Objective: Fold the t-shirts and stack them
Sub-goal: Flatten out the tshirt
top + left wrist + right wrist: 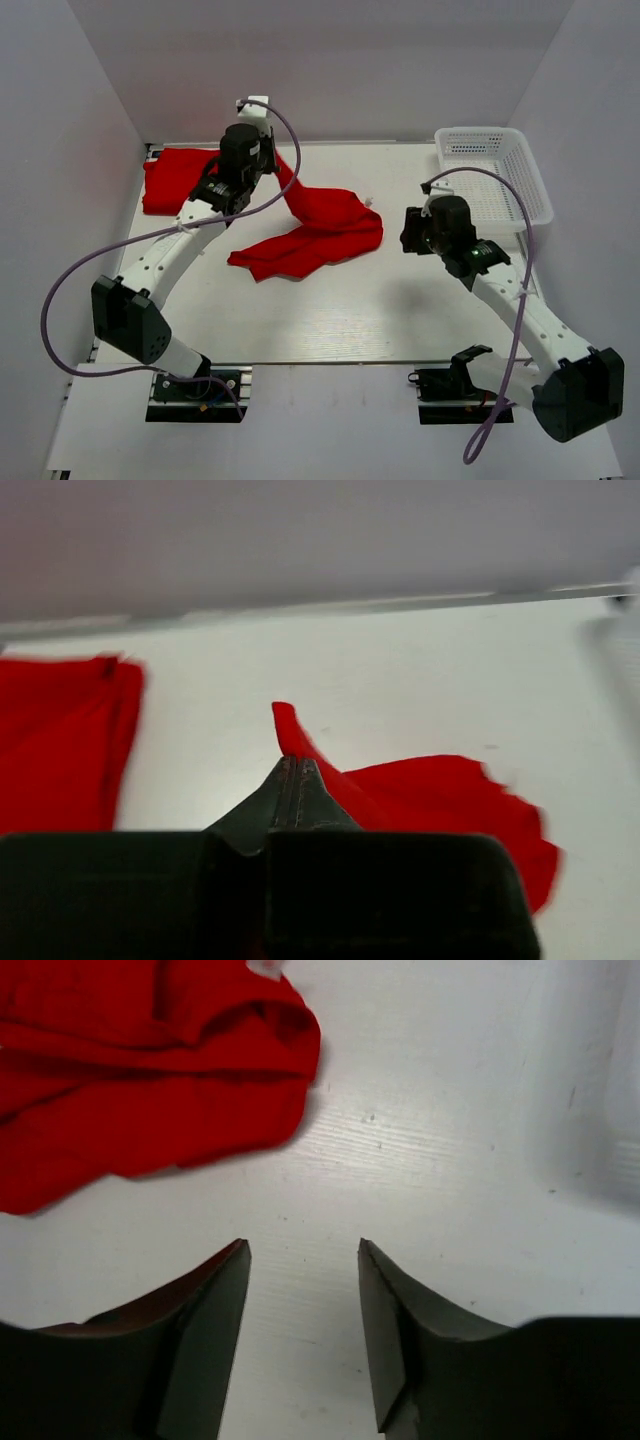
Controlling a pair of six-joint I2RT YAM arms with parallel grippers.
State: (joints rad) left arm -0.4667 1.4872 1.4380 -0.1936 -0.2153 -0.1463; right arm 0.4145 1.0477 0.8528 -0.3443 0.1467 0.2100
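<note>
The left gripper (pixel 296 772) is clamped shut on an edge of the loose t-shirt (pixel 320 232), lifting it toward 11 o'clock. This draws the cloth into a strip while the rest lies crumpled at the middle of the table (pixel 330 320), probably to spread it for folding. The right gripper (pixel 304 1252) hangs well above the table at that shirt's 3 o'clock, jaws partly apart and empty, seemingly placed to take another edge. A folded t-shirt (pixel 172 180) lies at 10 o'clock, where the stack likely builds.
</note>
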